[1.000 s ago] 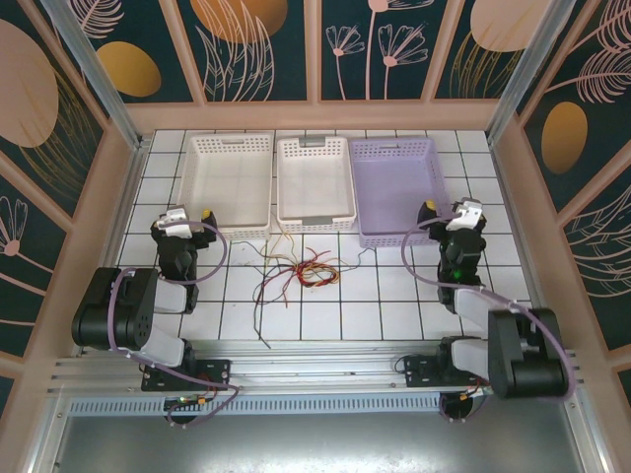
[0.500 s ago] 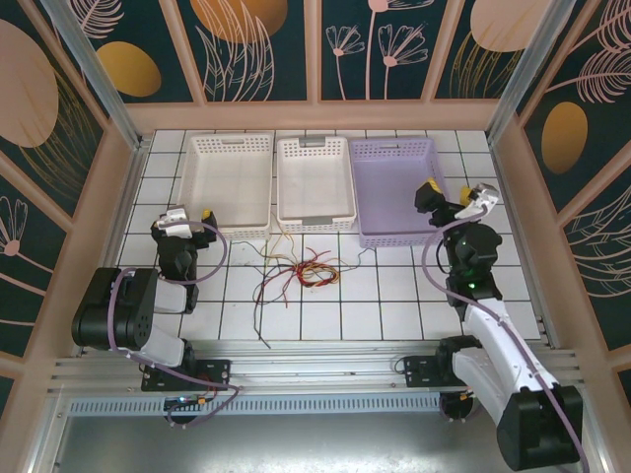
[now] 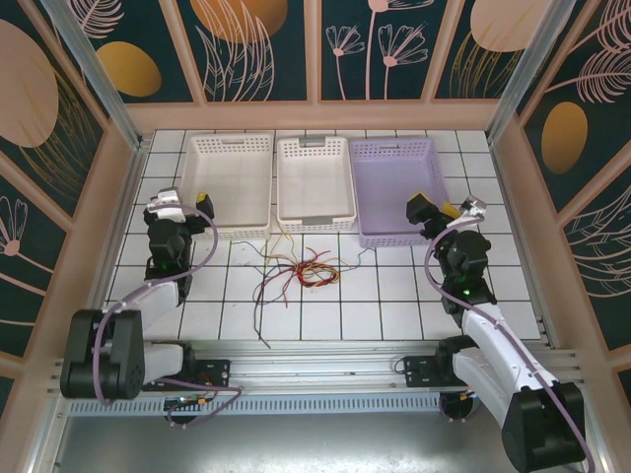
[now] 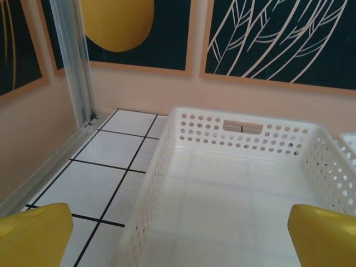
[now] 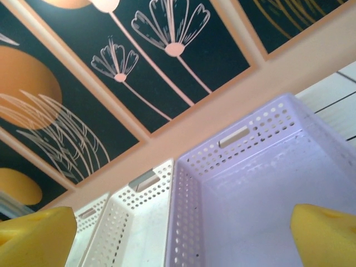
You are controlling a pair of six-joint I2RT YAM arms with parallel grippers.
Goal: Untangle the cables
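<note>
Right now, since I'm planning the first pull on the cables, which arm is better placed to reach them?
Probably left. The cables lie slightly left of centre, loose ends trailing that way. The left fingers are open, pointing nearly level over the left basket; right fingers tilt up at the wall.

Black arms [image 3: 166,248] with white links carry looping purple cables [image 3: 430,261]; the left end effector [image 4: 179,236] and right end effector [image 5: 183,236] have yellow pads [image 4: 33,233].

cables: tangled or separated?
Tangled. The cables lie crossed over one another in one red, black and yellow heap, just in front of the middle basket.
</note>
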